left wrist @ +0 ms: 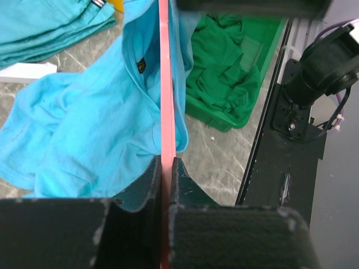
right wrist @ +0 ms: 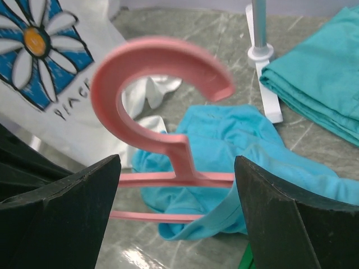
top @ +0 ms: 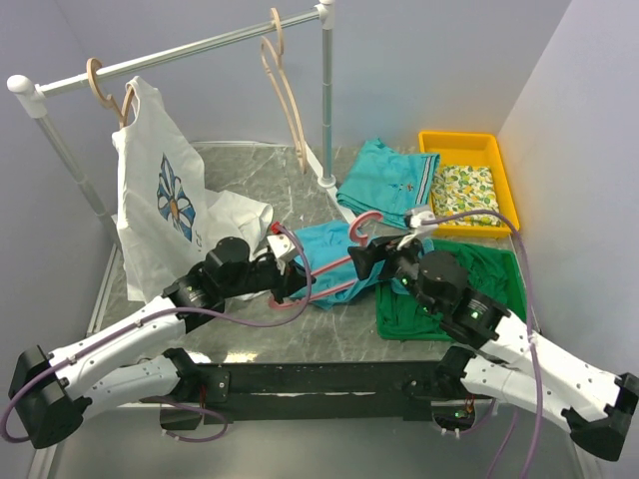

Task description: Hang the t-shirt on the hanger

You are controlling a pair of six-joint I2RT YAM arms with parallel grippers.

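At the table's (top: 250,170) middle, nearer the front edge.
- Left gripper (left wrist: 166,168): clenched on the hanger's (left wrist: 164,84) thin rail. Hold it firm and level.
- T-shirt (left wrist: 84,129): bunched on the table, with one opening seemingly round the rail.
- Right gripper (right wrist: 176,174): released, jaws wide either side of the hook (right wrist: 157,61), touching nothing. It should probably pinch collar fabric, not plastic, and draw it along the arm.

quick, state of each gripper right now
left gripper: shut on the hanger
right gripper: open, holding nothing
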